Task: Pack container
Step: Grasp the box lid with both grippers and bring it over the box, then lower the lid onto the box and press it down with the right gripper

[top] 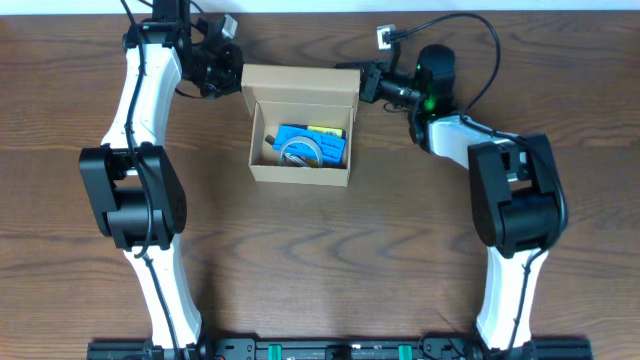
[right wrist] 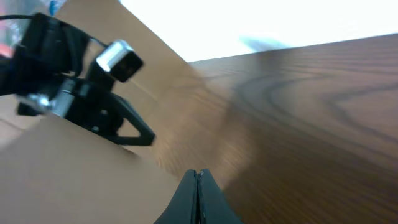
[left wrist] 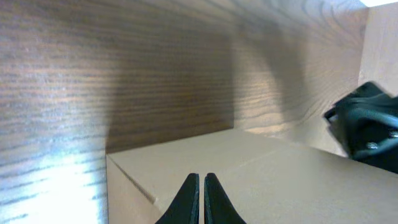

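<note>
Only overhead shows blue items (top: 310, 143) inside the container (top: 300, 172) — wrist views show left fingers (left wrist: 188, 205) and right fingers (right wrist: 186, 206) pressed shut.

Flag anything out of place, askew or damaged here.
Nothing stands out. The small tan cardboard box sits upright on the wooden table with its flap lid open at the far side and blue items inside. Nothing looks spilled or crushed.

The table (top: 330, 250) is dark brown wood with a wavy grain, and in the left wrist view a patch of glare (left wrist: 43, 180) lies on it. Along its near edge runs a black rail (top: 300, 350) with a few green spots. Past its far edge there's a pale strip (top: 560, 4).
</note>
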`<state>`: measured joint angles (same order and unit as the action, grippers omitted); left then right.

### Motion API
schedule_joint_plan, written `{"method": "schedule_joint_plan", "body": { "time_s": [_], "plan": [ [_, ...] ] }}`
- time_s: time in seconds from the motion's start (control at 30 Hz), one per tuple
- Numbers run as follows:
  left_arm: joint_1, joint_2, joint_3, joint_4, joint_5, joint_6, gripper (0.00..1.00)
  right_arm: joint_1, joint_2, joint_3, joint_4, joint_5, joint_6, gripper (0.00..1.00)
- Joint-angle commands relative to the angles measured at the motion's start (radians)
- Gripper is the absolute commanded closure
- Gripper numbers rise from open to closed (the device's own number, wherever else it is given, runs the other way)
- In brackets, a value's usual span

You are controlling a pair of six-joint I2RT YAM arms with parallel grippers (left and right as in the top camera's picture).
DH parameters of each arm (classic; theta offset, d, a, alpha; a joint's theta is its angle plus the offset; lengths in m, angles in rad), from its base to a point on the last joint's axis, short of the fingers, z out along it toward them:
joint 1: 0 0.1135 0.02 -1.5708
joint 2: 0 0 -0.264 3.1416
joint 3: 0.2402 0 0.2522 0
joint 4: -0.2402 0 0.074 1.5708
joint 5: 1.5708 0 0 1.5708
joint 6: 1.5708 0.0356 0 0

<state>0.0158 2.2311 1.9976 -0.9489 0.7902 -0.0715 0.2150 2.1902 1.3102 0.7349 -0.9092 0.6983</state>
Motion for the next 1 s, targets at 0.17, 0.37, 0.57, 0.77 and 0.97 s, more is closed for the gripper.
{"method": "schedule_joint_plan", "body": {
  "time_s": [0.17,0.37,0.57,0.77,0.97],
  "plan": [
    [-0.002,-0.121,0.016,-0.097,-0.014,0.076,0.95,0.016,-0.143,0.018,-0.145,-0.097,-0.065,0.99],
    [-0.002,-0.209,0.016,-0.194,-0.131,0.076,0.95,0.065,-0.257,0.019,-0.436,-0.058,-0.196,0.99],
    [-0.002,-0.291,0.016,-0.278,-0.256,0.064,0.95,0.168,-0.358,0.037,-0.842,0.158,-0.398,0.99],
    [-0.002,-0.34,0.016,-0.358,-0.429,0.004,0.94,0.309,-0.366,0.149,-1.196,0.51,-0.518,0.99],
    [-0.002,-0.35,0.016,-0.409,-0.549,-0.089,0.94,0.414,-0.36,0.176,-1.289,0.722,-0.524,0.99]
  ]
}}
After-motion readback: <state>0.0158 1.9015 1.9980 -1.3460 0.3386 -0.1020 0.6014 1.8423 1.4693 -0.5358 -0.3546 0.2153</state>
